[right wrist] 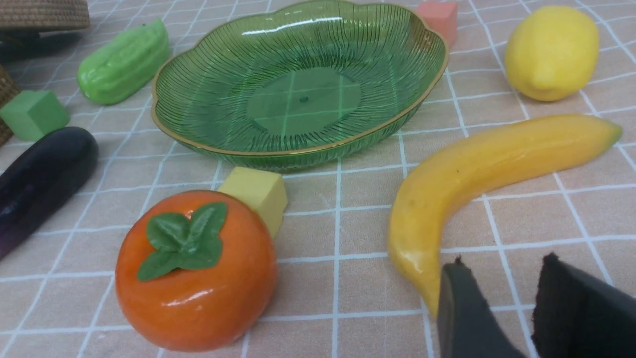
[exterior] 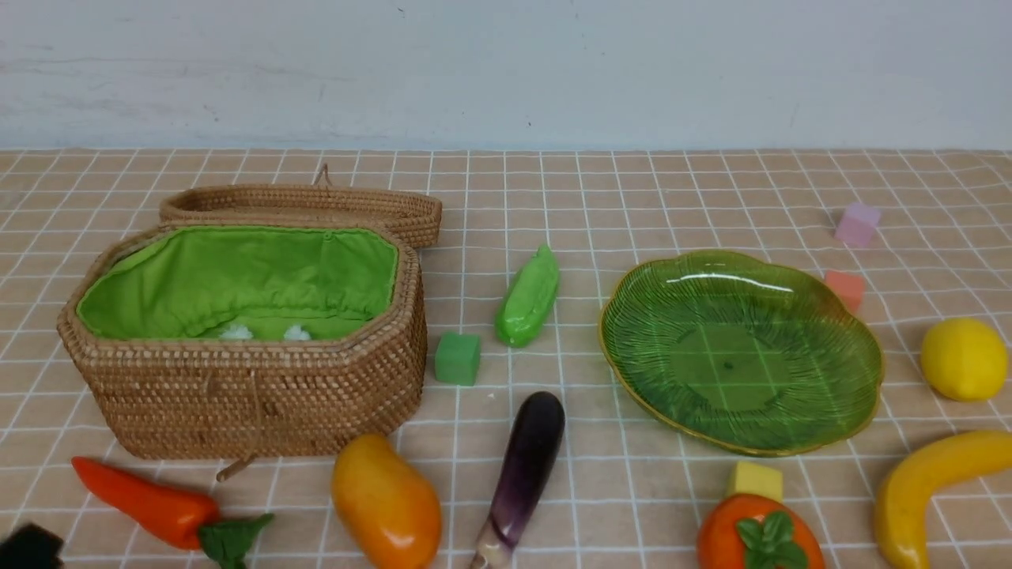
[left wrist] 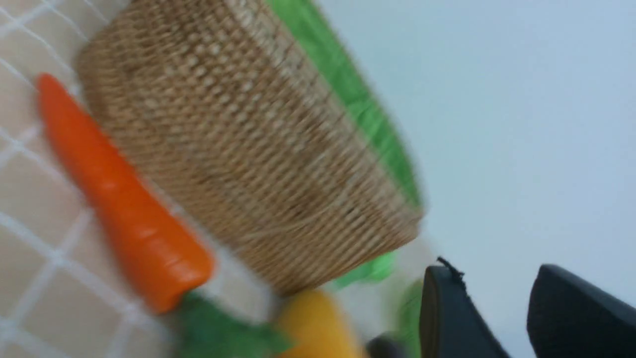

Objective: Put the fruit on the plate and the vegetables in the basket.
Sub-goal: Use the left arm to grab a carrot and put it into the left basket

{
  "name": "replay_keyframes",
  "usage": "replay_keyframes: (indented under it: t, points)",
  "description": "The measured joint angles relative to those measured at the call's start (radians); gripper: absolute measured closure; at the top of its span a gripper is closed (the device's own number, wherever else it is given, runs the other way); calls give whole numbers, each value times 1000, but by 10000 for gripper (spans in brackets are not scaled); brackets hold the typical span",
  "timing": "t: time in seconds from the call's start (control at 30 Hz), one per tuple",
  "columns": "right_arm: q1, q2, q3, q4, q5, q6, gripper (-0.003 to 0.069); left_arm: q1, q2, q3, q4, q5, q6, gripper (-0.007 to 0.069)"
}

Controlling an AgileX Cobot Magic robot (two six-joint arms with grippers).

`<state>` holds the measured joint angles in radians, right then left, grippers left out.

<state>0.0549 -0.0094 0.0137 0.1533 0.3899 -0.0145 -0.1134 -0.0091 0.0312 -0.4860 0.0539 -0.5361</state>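
Basket (exterior: 253, 395) open — chili (exterior: 142, 502) beside front wall; yellow cube (exterior: 755, 479) near plate (exterior: 743, 356) rim.

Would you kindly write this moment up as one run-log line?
stage: nothing sorted | plate: empty | basket: lid open, no vegetables seen inside | fruit: all on table | both jaws: apart, empty

Left wrist view blurred — basket (left wrist: 248, 149) smeared, mango (exterior: 723, 545) cropped below, chili at left.
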Motion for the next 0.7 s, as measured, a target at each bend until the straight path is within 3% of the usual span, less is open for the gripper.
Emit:
replay_keyframes:
  t: [0.2,0.33,0.5,0.7]
  points:
    - [0,0,0,0,0,0,421,0,25,-98,-10,64,41,498]
    - [0,0,0,0,0,0,421,0,185,-290,101,276,221,637]
    - [0,0,0,0,0,0,421,0,424,-455,131,483,389,637]
    - [0,0,0,0,-1,0,421,0,564,-521,135,537,491,637]
